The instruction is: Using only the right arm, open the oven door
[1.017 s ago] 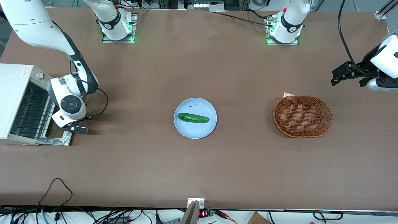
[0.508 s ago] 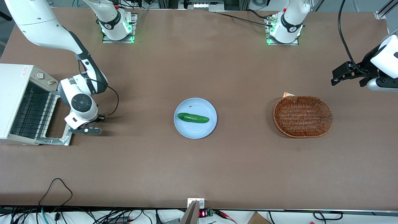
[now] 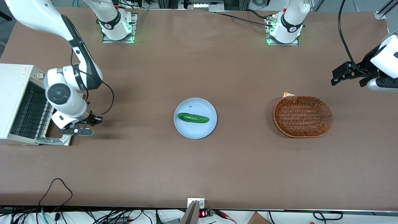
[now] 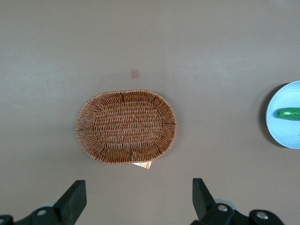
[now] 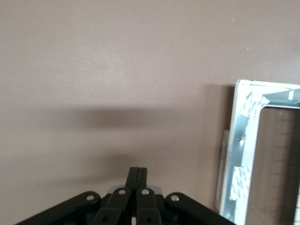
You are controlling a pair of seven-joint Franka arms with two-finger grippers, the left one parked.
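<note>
Door (image 3: 57,134) lies flat on tabletop (image 3: 199,171), oven (image 3: 18,102) open at frame left. Gripper (image 3: 81,131) beside it, fingers (image 5: 137,180) clenched, empty. Task looks done; next retreat.

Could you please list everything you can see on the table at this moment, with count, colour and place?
oven: one, cream-white, at the working arm's end of the table, wire rack visible inside.
door: one, silver-grey frame, folded down flat on the table in front of the oven.
plate: one, light blue, mid-table.
cucumber: one, green, lying on the plate.
basket: one, brown wicker, oval, toward the parked arm's end, a small paper tag peeking from under its rim.
table: one, brown.
right arm: one, white with black bands, reaching over the open door.
tool: one, black, fingers shut, above the table just off the door's free edge, holding nothing.
</note>
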